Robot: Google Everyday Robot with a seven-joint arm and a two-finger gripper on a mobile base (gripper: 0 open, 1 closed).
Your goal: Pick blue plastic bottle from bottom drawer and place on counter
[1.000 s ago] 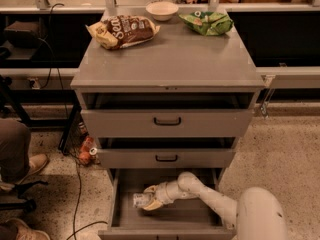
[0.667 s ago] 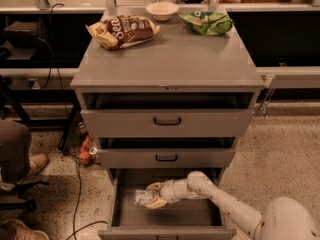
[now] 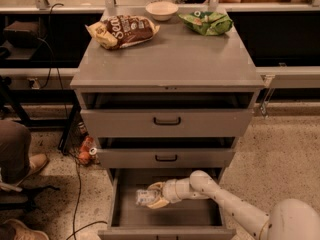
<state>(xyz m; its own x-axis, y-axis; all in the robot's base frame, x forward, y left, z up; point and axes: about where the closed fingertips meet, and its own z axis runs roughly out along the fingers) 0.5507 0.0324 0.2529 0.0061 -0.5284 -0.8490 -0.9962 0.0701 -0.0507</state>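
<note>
The gripper (image 3: 154,196) was seen inside the bottom drawer (image 3: 170,217), approx. 6 o'clock, jaws clamped on the blue plastic bottle (image 3: 143,198). At 12 o'clock, the counter (image 3: 170,59) surface was occupied by a brown bag (image 3: 122,30), bowl (image 3: 161,10) & green bag (image 3: 206,22).

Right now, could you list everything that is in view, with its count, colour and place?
counter: one, grey, cabinet top
brown snack bag: one, brown, counter rear left
green snack bag: one, green, counter rear right
bowl: one, white, between the bags
upper drawers: two, grey, black handles, under counter
bottom drawer: one, grey, pulled open
blue plastic bottle: one, pale label, held by gripper in bottom drawer
shoes: two, tan, floor far left
arm: one, white, reaching into bottom drawer from right
gripper: one, pale, at the bottle
</note>
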